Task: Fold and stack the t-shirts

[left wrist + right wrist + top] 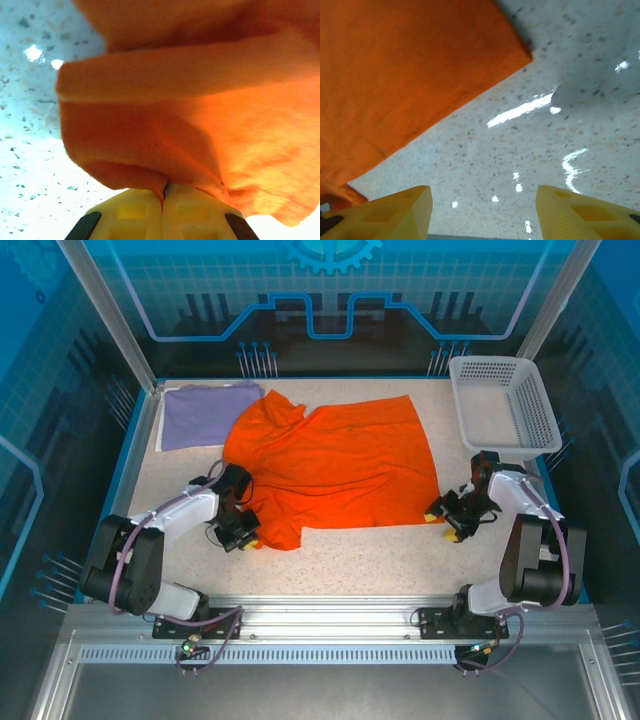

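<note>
The bright orange t-shirt lies spread over the middle of the table, its left side bunched. My left gripper sits at the shirt's near left corner. In the left wrist view its yellow fingertips are pressed together on a pinch of the orange cloth. My right gripper is moving by the shirt's near right corner, open, with bare table between its fingers; the orange shirt's edge lies just ahead and left of it. The pale lavender t-shirt lies flat at the back left, partly under the orange one.
A white mesh basket stands at the back right corner. Speckled tabletop shows in front of the orange shirt, between the two arms. A raised blue rim borders the table.
</note>
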### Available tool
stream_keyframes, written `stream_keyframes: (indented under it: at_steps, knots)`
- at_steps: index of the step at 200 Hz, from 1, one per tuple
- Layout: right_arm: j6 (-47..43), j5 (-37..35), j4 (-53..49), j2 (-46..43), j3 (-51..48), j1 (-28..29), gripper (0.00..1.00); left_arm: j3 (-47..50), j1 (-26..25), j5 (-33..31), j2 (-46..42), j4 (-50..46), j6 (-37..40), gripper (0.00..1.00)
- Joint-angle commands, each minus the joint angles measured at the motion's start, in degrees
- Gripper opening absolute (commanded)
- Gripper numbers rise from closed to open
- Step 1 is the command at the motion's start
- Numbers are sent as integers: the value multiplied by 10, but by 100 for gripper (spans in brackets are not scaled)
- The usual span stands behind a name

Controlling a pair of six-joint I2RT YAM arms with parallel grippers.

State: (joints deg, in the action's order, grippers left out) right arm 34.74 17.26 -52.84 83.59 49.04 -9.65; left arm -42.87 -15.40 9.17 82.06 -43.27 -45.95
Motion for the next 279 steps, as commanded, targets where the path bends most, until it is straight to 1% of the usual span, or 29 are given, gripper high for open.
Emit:
stream_keyframes:
  at_steps: [1, 23, 39, 61, 108, 114, 147, 165, 177, 198, 208, 218, 233, 246, 265, 279]
  knots:
    - [33, -58, 61, 21, -2, -10, 55, -15, -4, -7, -17, -1, 8, 0]
    - [50, -97, 98, 49, -3, -16, 52, -18, -5, -6, -20, -7, 9, 0]
    - [51, -106, 112, 83, 5, -18, 51, -18, -5, -6, -26, -8, 7, 0]
    - [49, -99, 123, 126, 10, -14, 49, -17, -5, -7, -35, -10, 5, 0]
    - [55, -103, 145, 167, 10, 9, 44, -15, -5, -7, -47, -13, 4, 0]
    - [57, -101, 146, 173, 28, 12, 43, -16, -5, -8, -47, -14, 5, 0]
    - [59, -92, 155, 189, 42, 29, 41, -21, -5, -9, -46, -20, 11, 0]
    - [60, -89, 156, 197, 50, 37, 35, -22, -5, -8, -45, -21, 12, 0]
    - [59, -90, 156, 199, 53, 39, 30, -23, -5, -8, -45, -22, 13, 0]
    - [57, -90, 155, 200, 54, 39, 25, -27, -5, -8, -46, -25, 16, 0]
    - [55, -90, 155, 199, 53, 39, 19, -27, -5, -9, -48, -26, 17, 0]
    - [54, -89, 156, 199, 52, 39, 17, -28, -5, -9, -50, -29, 18, 0]
    - [49, -86, 154, 198, 51, 39, 11, -28, -5, -9, -52, -31, 20, 0]
    - [46, -86, 154, 194, 49, 39, 8, -26, -5, -8, -56, -33, 21, 0]
    - [40, -84, 146, 184, 49, 38, 0, -26, -6, -7, -64, -42, 22, 0]
    - [35, -84, 140, 172, 49, 37, 0, -30, -8, -9, -76, -55, 24, 0]
